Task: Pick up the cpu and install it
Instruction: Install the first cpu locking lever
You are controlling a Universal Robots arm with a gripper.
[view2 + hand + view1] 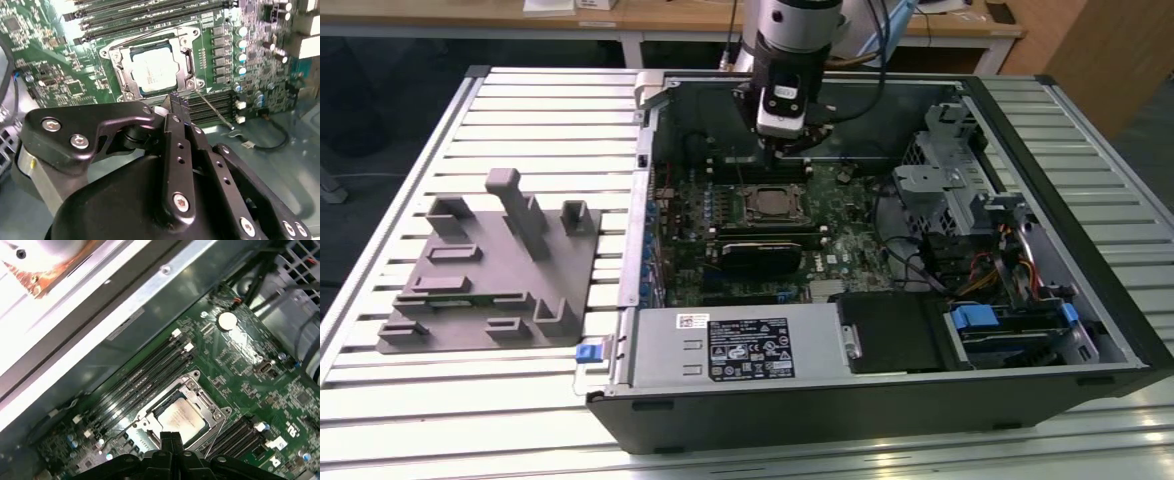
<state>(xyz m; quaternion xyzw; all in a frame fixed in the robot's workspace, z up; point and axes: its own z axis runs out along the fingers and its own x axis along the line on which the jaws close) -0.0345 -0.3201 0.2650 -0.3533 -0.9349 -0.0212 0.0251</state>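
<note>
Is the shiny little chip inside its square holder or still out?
Inside. The cpu lies flat within the socket frame on the motherboard, and the gripper, fingers together, holds nothing.

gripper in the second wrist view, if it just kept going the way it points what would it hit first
Probably the socket frame's edge on the motherboard, beside the cpu already seated in it. The gripper, fingers together and empty, points at that rim; depth is unclear, so it could be the board just beside it.
</note>
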